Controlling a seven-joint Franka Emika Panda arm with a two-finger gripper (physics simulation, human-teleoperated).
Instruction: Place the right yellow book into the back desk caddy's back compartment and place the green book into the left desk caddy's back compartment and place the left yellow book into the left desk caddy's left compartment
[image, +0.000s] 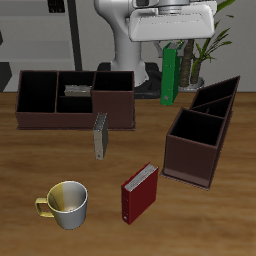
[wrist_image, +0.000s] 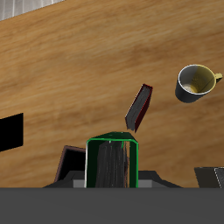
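My gripper (image: 170, 48) is shut on the top of the green book (image: 170, 78), which hangs upright above the table's back, between the two caddies. In the wrist view the green book (wrist_image: 112, 162) fills the space between the jaws. The back desk caddy (image: 112, 104) stands at the table's back; the right yellow book (image: 78, 91) stands on edge in its back compartment. In front of that caddy the left yellow book (image: 100, 135) stands on edge on the table. The left desk caddy (image: 192, 152) sits angled, a little in front of the hanging book, with nothing in its bins.
A red book (image: 139, 193) (wrist_image: 137, 107) lies near the table's front edge. Beside it stands a grey and yellow mug (image: 65, 205) (wrist_image: 198, 82). The robot's white base and a plant stand behind the green book.
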